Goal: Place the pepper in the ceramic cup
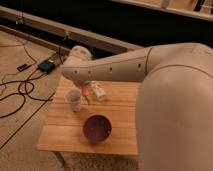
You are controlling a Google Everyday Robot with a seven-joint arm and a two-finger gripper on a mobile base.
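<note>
The small white ceramic cup stands upright on the left part of the wooden table. My arm reaches in from the right, and its gripper hangs just right of the cup's rim, well above the table. The gripper is shut on the orange pepper, which points down from the fingers beside the cup. Most of the gripper is hidden under the wrist.
A white-and-clear bottle lies on the table just right of the gripper. A wide dark purple bowl sits near the front edge. Black cables and a dark box lie on the floor to the left.
</note>
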